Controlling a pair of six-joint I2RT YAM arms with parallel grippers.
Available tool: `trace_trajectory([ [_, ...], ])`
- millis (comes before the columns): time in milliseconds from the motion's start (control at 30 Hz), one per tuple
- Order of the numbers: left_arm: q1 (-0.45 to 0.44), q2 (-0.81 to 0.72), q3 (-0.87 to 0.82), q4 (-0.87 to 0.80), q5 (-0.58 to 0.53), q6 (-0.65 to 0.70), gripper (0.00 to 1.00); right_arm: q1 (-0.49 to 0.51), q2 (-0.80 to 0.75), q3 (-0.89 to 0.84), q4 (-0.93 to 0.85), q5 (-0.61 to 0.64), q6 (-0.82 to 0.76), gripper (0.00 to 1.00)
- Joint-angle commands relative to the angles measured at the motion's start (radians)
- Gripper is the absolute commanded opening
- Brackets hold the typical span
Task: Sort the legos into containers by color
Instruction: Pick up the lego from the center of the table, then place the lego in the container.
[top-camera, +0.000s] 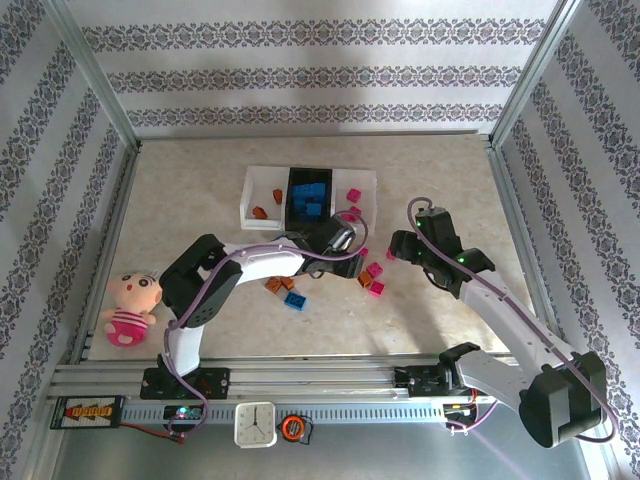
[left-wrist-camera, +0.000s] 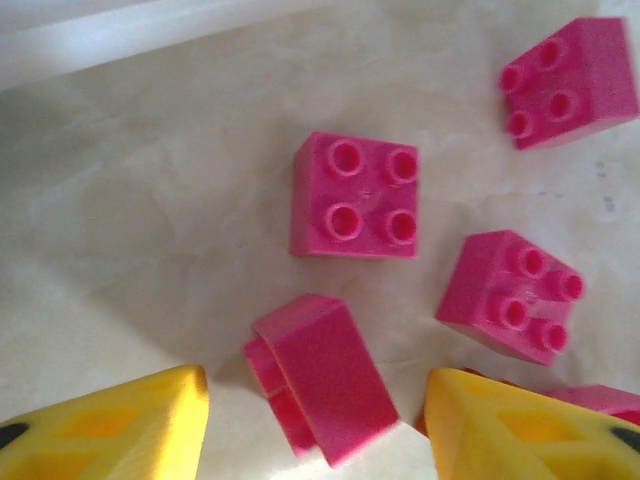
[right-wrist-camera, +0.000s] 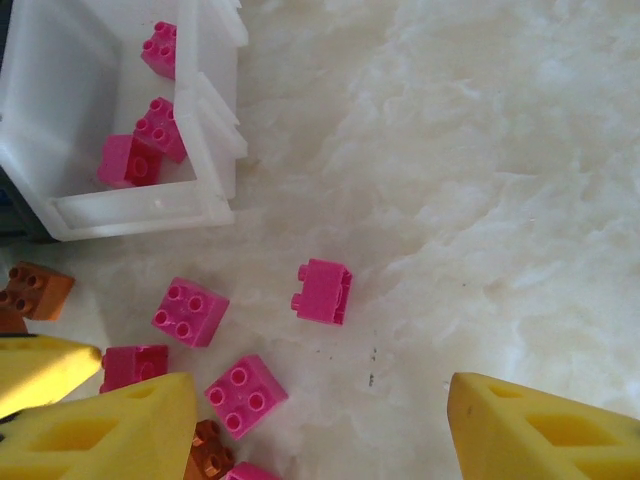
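Three containers stand in a row: a white bin (top-camera: 258, 192) with orange legos, a black bin (top-camera: 310, 193) with blue ones, and a white bin (top-camera: 366, 190) (right-wrist-camera: 215, 130) with pink ones. My left gripper (top-camera: 350, 240) (left-wrist-camera: 315, 415) hovers just in front of the bins. Its jaws stand apart around a pink lego (left-wrist-camera: 325, 385) lying on its side, with a gap on both sides. Other pink legos (left-wrist-camera: 355, 198) lie upright beyond it. My right gripper (top-camera: 397, 248) (right-wrist-camera: 320, 425) is open over bare table, near a pink lego (right-wrist-camera: 246, 395) and a tipped one (right-wrist-camera: 322, 292).
Loose orange (top-camera: 273, 286), blue (top-camera: 295, 300) and pink (top-camera: 376, 288) legos lie between the arms. A pink doll (top-camera: 130, 305) sits at the left edge. Metal frame posts and patterned walls close in the table. Another yellow finger (right-wrist-camera: 40, 370) shows at the right wrist view's left edge.
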Motion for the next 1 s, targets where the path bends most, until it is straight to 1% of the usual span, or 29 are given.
trace_trajectory([
  [0, -0.005, 0.033, 0.040, -0.028, -0.059, 0.033, 0.54, -0.013, -0.026, -0.016, -0.012, -0.026, 0.017, 0.67],
  [100, -0.003, 0.052, 0.046, -0.011, -0.065, 0.036, 0.48, -0.014, -0.037, -0.017, -0.011, -0.032, 0.014, 0.67],
  [200, -0.004, 0.057, 0.042, 0.000, -0.060, 0.038, 0.38, -0.015, -0.043, -0.019, -0.010, -0.036, 0.012, 0.67],
  [267, -0.003, 0.044, 0.033, 0.003, -0.054, 0.033, 0.29, -0.016, -0.046, -0.022, -0.011, -0.033, 0.012, 0.67],
  [367, -0.003, 0.000, 0.008, 0.009, -0.048, 0.024, 0.22, -0.017, -0.051, -0.028, -0.005, -0.032, 0.012, 0.68],
  [500, 0.012, -0.070, 0.021, -0.008, -0.040, 0.016, 0.20, -0.019, -0.056, -0.040, 0.002, -0.032, 0.011, 0.68],
  [600, 0.064, -0.068, 0.119, -0.059, -0.027, 0.019, 0.20, -0.021, -0.058, -0.048, 0.009, -0.039, 0.015, 0.68],
  [700, 0.112, -0.015, 0.237, -0.095, -0.026, 0.039, 0.20, -0.021, -0.060, -0.060, 0.011, -0.048, 0.020, 0.68],
  [767, 0.135, 0.051, 0.335, -0.134, -0.032, 0.057, 0.20, -0.021, -0.063, -0.068, 0.009, -0.052, 0.023, 0.68],
  [900, 0.171, 0.185, 0.511, -0.197, -0.036, 0.059, 0.21, -0.018, -0.074, -0.087, 0.008, -0.057, 0.032, 0.68],
  [967, 0.179, 0.232, 0.573, -0.209, -0.038, 0.056, 0.23, -0.019, -0.076, -0.094, 0.008, -0.058, 0.036, 0.68],
])
